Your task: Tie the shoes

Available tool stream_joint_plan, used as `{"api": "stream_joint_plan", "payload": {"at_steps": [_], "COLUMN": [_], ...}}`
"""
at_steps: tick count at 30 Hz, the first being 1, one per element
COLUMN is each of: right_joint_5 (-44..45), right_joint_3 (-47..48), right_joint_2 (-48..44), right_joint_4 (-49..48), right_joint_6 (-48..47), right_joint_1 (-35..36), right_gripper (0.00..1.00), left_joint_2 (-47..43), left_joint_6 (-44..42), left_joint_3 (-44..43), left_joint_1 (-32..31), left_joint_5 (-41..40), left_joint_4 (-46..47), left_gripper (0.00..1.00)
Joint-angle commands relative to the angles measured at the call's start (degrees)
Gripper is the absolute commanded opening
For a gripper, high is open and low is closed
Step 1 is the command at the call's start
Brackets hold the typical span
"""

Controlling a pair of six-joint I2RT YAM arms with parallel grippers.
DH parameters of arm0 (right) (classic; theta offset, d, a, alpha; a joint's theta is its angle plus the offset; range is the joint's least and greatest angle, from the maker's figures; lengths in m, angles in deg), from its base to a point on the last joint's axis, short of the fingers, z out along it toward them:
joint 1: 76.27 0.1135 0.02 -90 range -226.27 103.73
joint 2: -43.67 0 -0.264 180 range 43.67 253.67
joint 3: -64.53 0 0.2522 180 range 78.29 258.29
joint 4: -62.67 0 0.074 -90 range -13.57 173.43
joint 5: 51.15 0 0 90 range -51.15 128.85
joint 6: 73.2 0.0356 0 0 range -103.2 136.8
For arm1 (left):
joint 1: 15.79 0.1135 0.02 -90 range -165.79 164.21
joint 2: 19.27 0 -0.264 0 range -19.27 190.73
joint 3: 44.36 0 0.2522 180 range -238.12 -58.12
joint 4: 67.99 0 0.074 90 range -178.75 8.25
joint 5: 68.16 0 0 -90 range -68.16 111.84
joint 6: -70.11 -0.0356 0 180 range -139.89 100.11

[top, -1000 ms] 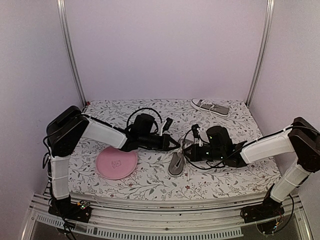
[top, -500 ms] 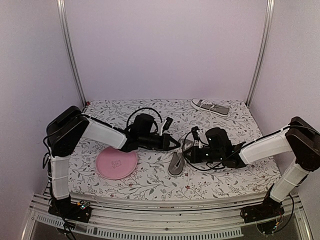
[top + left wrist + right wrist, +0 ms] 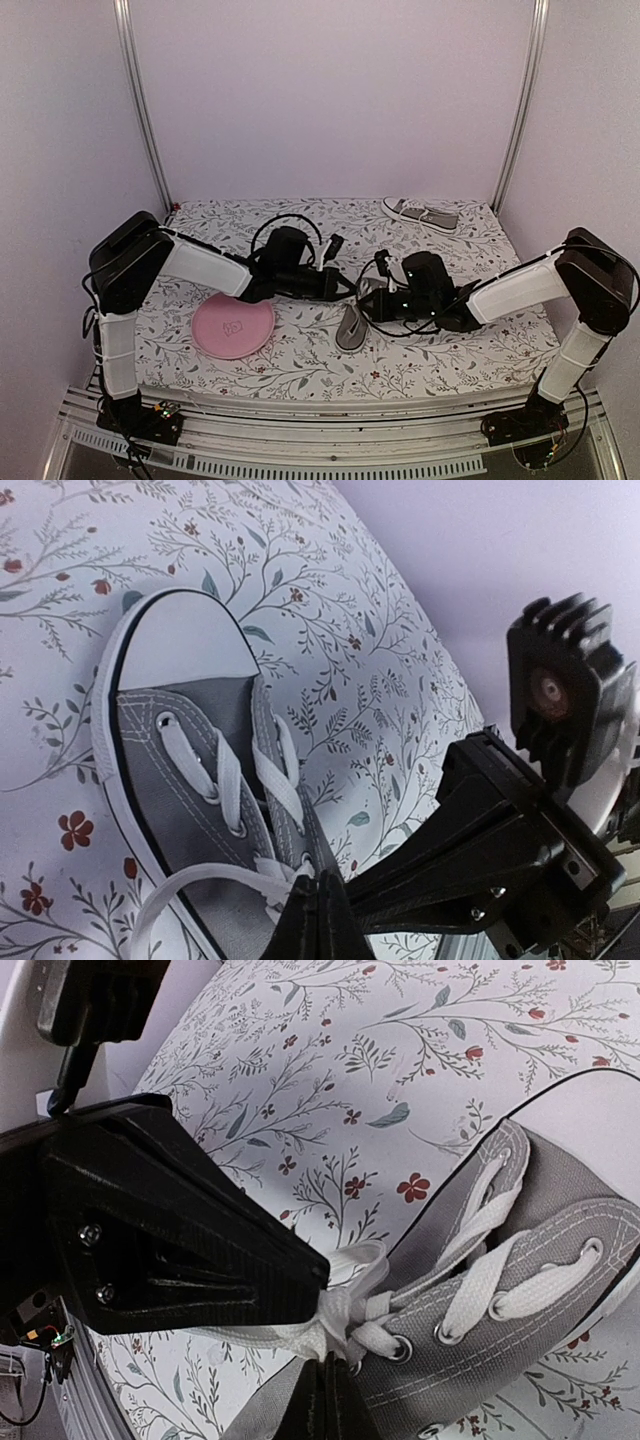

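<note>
The top external camera sits high behind the arm bases. It looks forward and down from far away and takes in the whole floral surface [image 3: 450,365] up to the back wall. The left wrist camera looks along the left tool [image 3: 318,915], very close above the near sneaker [image 3: 180,770], towards its toe. The right wrist camera looks along the right tool [image 3: 325,1400] from the opposite side. All three views share this sneaker's white laces [image 3: 480,1280]. Only the overhead view shows the far sneaker [image 3: 422,214].

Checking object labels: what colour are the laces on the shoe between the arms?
White; the laces show best in the left wrist view.
</note>
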Motion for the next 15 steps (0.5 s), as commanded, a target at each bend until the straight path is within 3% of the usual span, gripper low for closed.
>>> {"api": "stream_joint_plan", "payload": {"at_steps": [1, 8, 12, 15], "right_joint_5": [-0.47, -0.4, -0.25, -0.1], "right_joint_3": [2.22, 2.15, 1.58, 1.17], "right_joint_2": [1.49, 1.96, 1.65, 1.29], "right_joint_4": [-1.64, -1.64, -1.64, -1.66], "right_joint_6": [-0.62, -0.3, -0.03, -0.01], "right_joint_1": [0.31, 0.32, 0.29, 0.29], "right_gripper": [0.02, 0.02, 0.02, 0.02], "left_joint_2": [-2.14, -3.71, -5.68, -7.21], "left_joint_6": [-1.79, -3.79, -4.02, -4.22], "left_joint_3": [0.32, 0.68, 1.33, 1.9], "left_joint_1": [-0.27, -0.32, -0.38, -0.24], "left_joint_5": [-1.9, -4.82, -5.81, -6.95], "left_joint_4": [-2.28, -5.6, -5.93, -5.83], "left_gripper": [0.0, 0.0, 0.22, 0.3]}}
